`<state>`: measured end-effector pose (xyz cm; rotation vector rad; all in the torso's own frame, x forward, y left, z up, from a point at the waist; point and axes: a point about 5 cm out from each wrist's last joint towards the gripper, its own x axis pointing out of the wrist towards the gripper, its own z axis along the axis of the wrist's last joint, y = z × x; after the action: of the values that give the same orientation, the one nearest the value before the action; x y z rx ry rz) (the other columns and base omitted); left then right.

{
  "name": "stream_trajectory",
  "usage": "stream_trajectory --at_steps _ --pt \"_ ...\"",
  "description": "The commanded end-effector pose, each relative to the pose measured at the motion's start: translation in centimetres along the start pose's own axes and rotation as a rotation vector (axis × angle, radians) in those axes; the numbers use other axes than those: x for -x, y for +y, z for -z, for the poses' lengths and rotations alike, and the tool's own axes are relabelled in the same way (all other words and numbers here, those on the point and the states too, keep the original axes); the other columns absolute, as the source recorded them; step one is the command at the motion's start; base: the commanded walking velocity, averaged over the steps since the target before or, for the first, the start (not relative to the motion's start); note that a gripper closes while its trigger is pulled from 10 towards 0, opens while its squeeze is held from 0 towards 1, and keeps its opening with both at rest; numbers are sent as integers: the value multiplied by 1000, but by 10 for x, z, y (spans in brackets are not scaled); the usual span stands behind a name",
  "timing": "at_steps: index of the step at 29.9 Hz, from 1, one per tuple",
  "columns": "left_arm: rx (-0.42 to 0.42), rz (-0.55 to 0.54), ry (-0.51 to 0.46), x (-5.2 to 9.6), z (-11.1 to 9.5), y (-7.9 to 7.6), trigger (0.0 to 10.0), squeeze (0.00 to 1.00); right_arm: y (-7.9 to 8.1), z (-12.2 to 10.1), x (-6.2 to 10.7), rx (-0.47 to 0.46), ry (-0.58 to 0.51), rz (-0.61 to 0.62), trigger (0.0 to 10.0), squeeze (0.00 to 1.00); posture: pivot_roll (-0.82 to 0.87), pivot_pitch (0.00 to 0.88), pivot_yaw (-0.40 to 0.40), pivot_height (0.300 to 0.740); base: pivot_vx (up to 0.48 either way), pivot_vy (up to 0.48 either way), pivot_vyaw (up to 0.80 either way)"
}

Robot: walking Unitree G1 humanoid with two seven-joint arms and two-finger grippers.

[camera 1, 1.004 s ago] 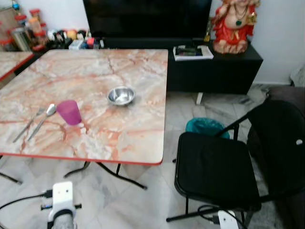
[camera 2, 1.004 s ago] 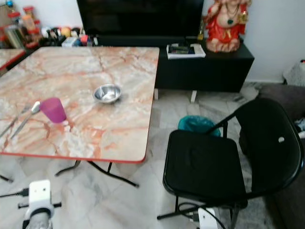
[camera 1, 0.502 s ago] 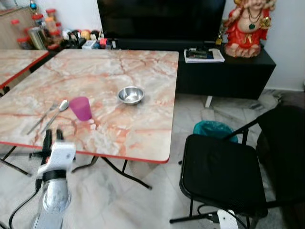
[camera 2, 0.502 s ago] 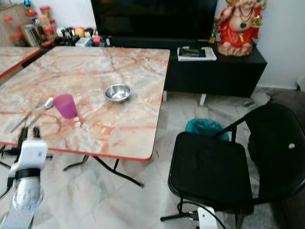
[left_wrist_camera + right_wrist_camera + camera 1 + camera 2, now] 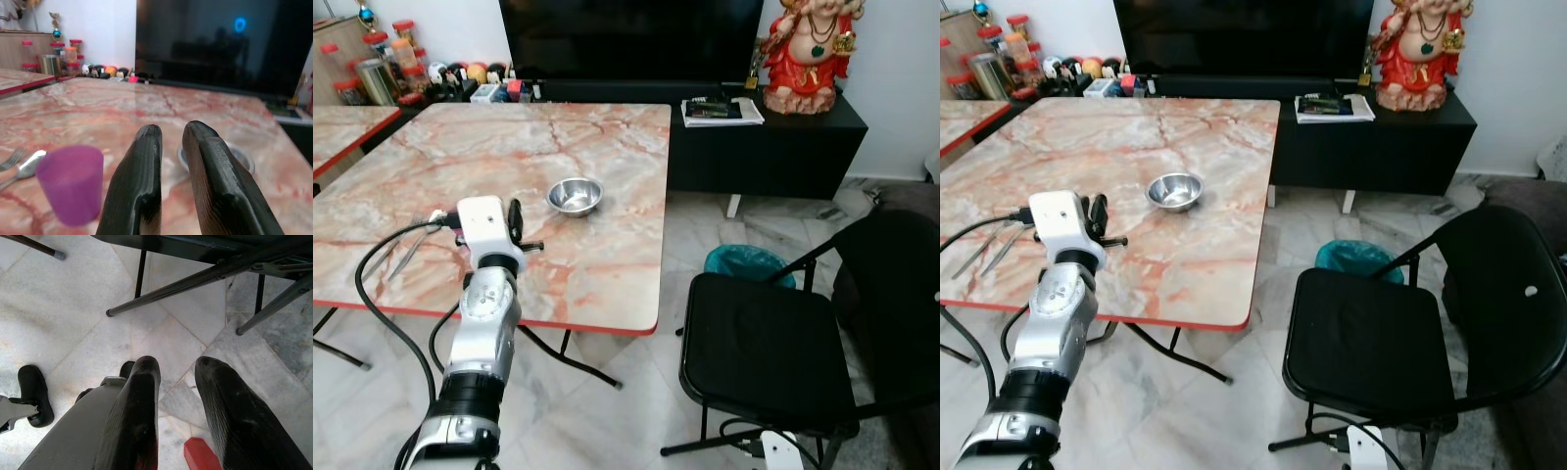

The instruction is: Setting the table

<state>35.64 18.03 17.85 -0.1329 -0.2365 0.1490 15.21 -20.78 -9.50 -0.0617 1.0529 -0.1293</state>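
In the head views the left arm's white wrist housing (image 5: pixel 481 227) stands in front of the purple cup (image 5: pixel 71 183), hiding it. A fork (image 5: pixel 384 254) and spoon (image 5: pixel 416 245) lie partly behind the arm's cable. In the left wrist view the left gripper (image 5: pixel 170 134) covers much of the steel bowl (image 5: pixel 242 156), and the fork is cut off by the frame's edge. The jars (image 5: pixel 374 70) at the far wall are too small to read, possibly spice containers.

A home living room: a big television (image 5: pixel 631 39) on a low black cabinet (image 5: pixel 773 137), a marble-patterned table (image 5: pixel 509 186), a folding chair (image 5: pixel 773 352), tiled floor (image 5: pixel 607 411).
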Motion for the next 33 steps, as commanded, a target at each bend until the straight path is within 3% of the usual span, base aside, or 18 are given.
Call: stream_trajectory --at_steps 1,11,33 --pt "12 -5 1 -8 -5 -1 10000 0 1 -3 0 -9 -16 -5 10000 0 -45 9 26 740 0 0 0" --pt "30 38 -14 -12 -9 -7 10000 0 1 -6 0 -46 -62 9 10000 0 -52 14 31 740 0 0 0" --pt "28 86 -20 -11 -12 -18 10000 0 1 -6 0 -40 -60 11 10000 0 -46 10 25 740 292 0 -26"
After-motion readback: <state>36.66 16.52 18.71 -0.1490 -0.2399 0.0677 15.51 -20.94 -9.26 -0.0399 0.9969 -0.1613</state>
